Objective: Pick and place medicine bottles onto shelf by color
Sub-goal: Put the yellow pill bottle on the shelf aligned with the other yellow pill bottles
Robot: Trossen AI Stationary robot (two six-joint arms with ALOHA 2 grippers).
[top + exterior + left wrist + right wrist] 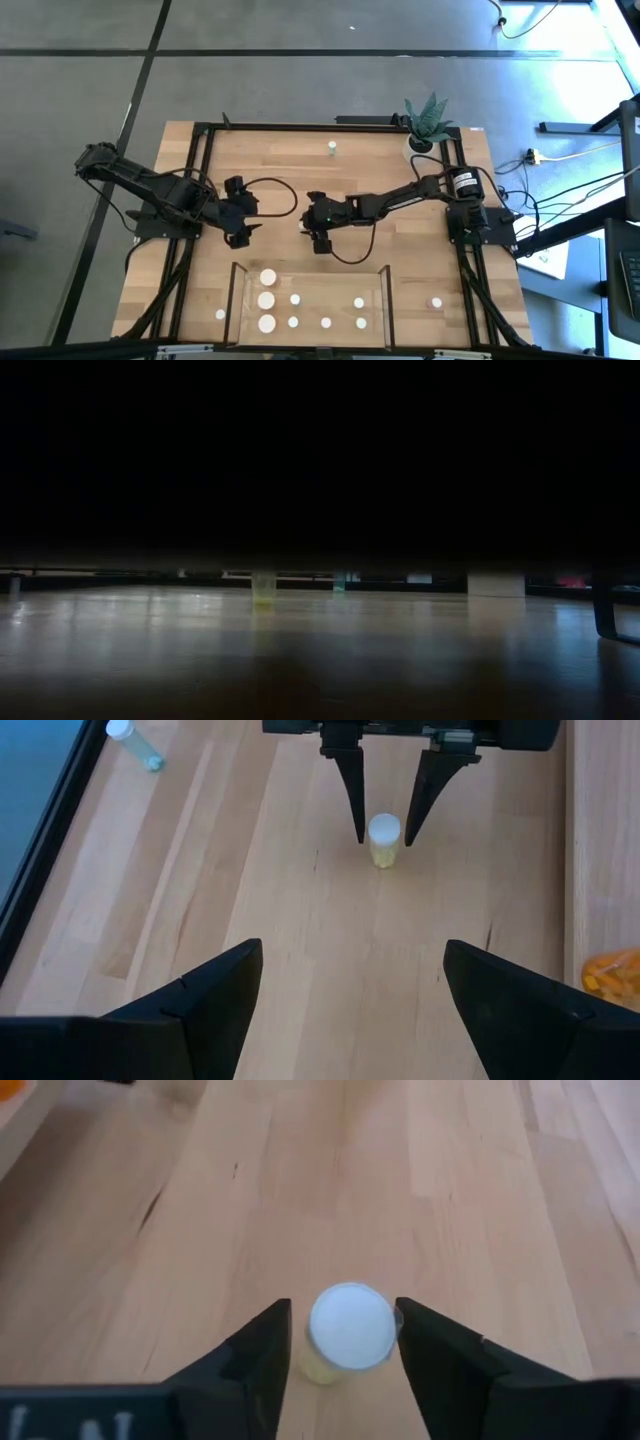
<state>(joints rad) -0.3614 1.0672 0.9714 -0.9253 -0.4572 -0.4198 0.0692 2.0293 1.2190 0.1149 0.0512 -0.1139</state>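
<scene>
Grey floor surrounds the wooden counter (300, 170), which carries a potted plant (428, 122) at its far right corner. Near the middle, the right pincer (342, 1342) is lowered around a small yellow bottle (345, 1332) with a white cap; the fingers (352, 782) stand on either side of it, close to the cap, and whether they already press on it I cannot tell. The bottle stands upright on the counter. The left pincer (345, 985) waits just left of centre, spread wide and holding nothing, facing the yellow bottle. A greenish bottle (331, 149) stands alone near the far edge. The shelf (310, 300) sits at the near edge with white-capped bottles on it, three wider ones (267, 299) at its left end. One bottle (221, 314) stands just left of the shelf, another (436, 302) to its right.
</scene>
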